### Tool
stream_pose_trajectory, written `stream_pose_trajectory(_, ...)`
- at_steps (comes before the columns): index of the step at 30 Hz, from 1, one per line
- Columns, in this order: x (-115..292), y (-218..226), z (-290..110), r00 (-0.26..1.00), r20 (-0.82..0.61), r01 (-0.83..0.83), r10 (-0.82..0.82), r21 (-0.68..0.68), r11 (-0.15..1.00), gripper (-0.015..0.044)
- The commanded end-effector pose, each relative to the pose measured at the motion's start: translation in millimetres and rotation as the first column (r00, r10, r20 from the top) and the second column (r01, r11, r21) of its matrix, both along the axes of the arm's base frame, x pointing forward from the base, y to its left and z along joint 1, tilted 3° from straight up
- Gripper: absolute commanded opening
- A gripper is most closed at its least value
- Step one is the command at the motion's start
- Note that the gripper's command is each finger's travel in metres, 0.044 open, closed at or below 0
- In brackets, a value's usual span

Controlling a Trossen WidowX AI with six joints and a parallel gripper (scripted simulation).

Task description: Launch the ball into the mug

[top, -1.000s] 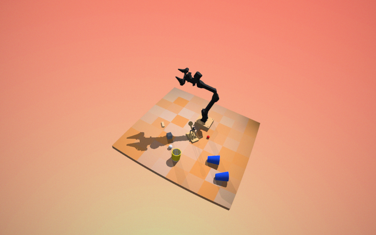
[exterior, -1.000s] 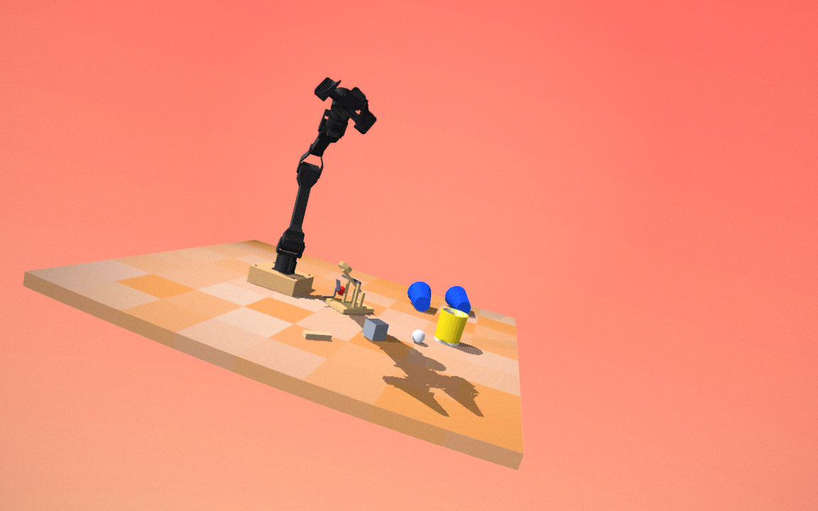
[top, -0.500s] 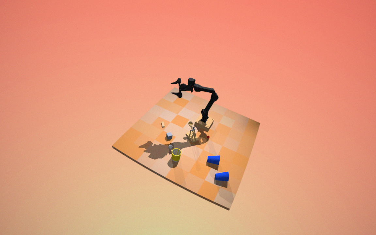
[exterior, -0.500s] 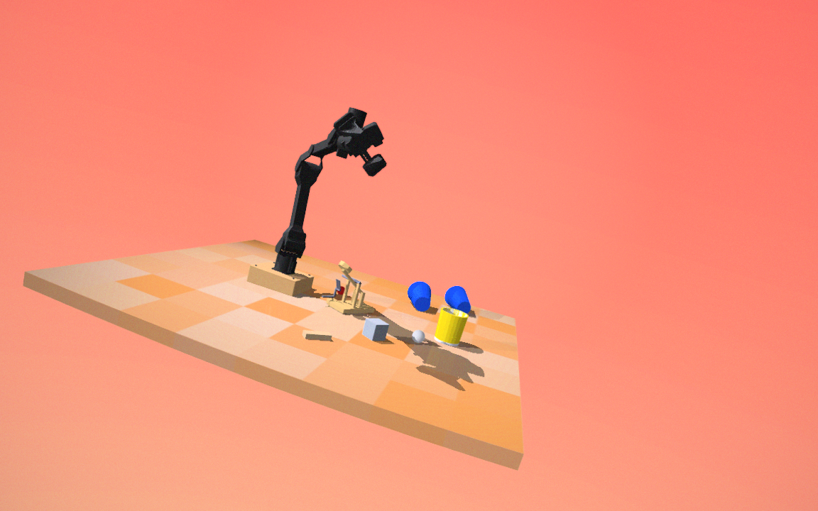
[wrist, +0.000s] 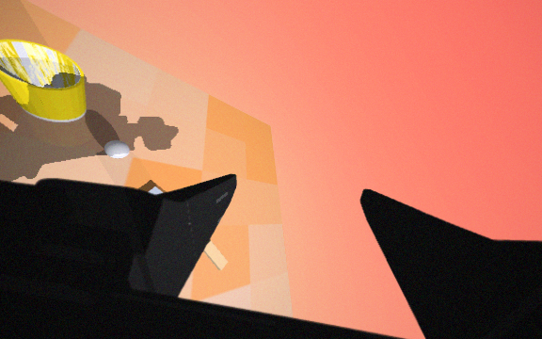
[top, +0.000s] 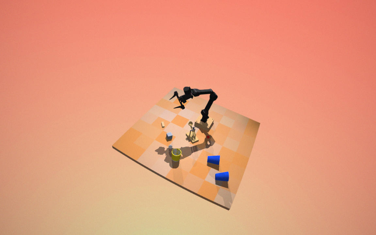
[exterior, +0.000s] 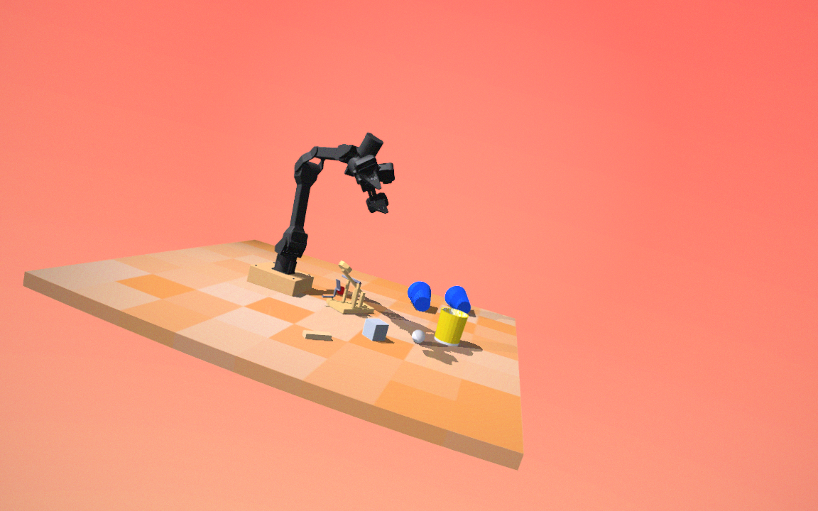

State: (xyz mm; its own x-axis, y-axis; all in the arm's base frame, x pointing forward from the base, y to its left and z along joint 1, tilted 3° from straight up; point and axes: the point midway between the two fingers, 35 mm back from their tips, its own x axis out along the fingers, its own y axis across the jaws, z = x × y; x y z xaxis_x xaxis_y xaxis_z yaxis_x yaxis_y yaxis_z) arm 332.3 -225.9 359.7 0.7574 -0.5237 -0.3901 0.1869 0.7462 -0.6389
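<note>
My gripper [top: 172,103] [exterior: 377,196] [wrist: 296,186] is open and empty. It hangs high above the far left part of the checkered board [top: 129,140] [exterior: 145,285], tilted downward. The wooden catapult [top: 192,134] [exterior: 353,292] stands in front of the arm's base [top: 205,124] [exterior: 280,279], its arm raised. The yellow mug [top: 176,154] [exterior: 451,326] [wrist: 40,82] stands upright near the board's front edge. A white ball [top: 170,146] [exterior: 417,336] [wrist: 117,149] lies right beside the mug. A small red ball [top: 208,136] lies on the board to the right of the catapult.
A grey cube [top: 169,135] [exterior: 375,328] and a small wooden block [top: 163,124] [exterior: 317,335] [wrist: 215,255] lie left of the catapult. Two blue cups [top: 213,159] [top: 222,176] [exterior: 419,295] [exterior: 457,297] lie on their sides at the front right.
</note>
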Motion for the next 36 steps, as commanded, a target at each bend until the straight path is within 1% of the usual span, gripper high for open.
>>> stream_pose_trajectory(1, 7, 18, -29, 0.992, -0.102, -0.067, 0.07, 0.031, 0.997, 0.044)
stream_pose_trajectory(9, 12, 60, -84, 0.925, -0.303, -0.203, 0.227, 0.109, 0.973, 0.044)
stream_pose_trajectory(17, 3, 105, -134, 0.791, -0.476, -0.325, 0.384, 0.204, 0.923, 0.044)
stream_pose_trajectory(27, -22, 157, -184, 0.541, -0.634, -0.443, 0.552, 0.344, 0.828, 0.044)
stream_pose_trajectory(36, -58, 199, -218, 0.259, -0.711, -0.501, 0.654, 0.48, 0.72, 0.044)
